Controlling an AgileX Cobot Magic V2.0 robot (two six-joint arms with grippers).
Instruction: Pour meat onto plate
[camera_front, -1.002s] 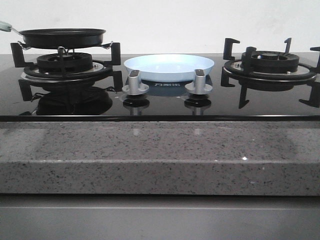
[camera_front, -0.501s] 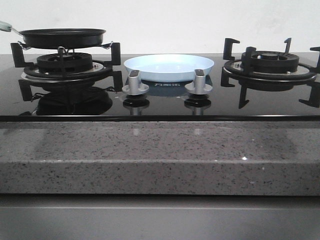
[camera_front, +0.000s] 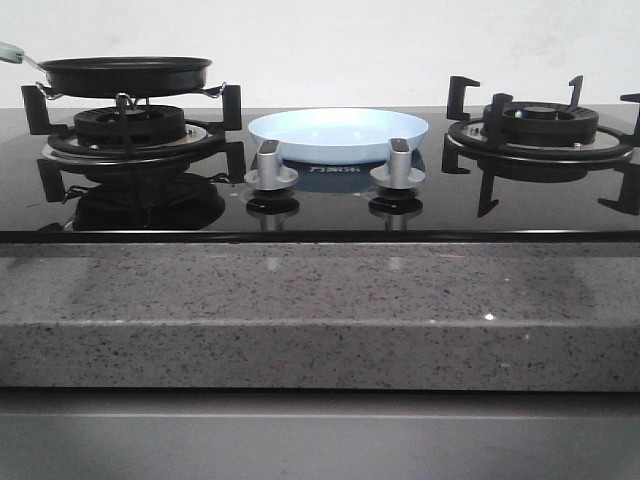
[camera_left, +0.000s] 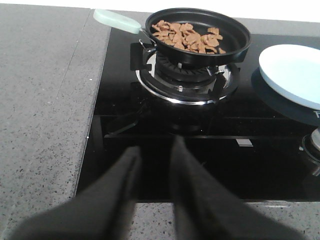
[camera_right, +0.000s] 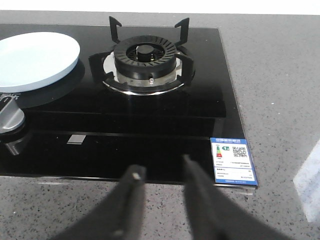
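Observation:
The meat (camera_left: 188, 37) is a loose pile of reddish-brown pieces in a black frying pan (camera_left: 199, 36) with a pale green handle (camera_left: 116, 21) on the left burner. The pan also shows in the front view (camera_front: 125, 72). The pale blue plate (camera_front: 338, 133) sits empty between the burners behind two knobs; it also shows in the left wrist view (camera_left: 292, 72) and the right wrist view (camera_right: 35, 60). My left gripper (camera_left: 155, 146) is open and empty over the hob's front edge, well short of the pan. My right gripper (camera_right: 161, 164) is open and empty over the counter's front edge.
Two silver knobs (camera_front: 271, 165) (camera_front: 398, 165) stand in front of the plate. The right burner (camera_right: 146, 59) with its black pan support is bare. A blue energy label (camera_right: 233, 161) is stuck on the glass hob's near right corner. Grey speckled counter (camera_front: 320, 310) surrounds the hob.

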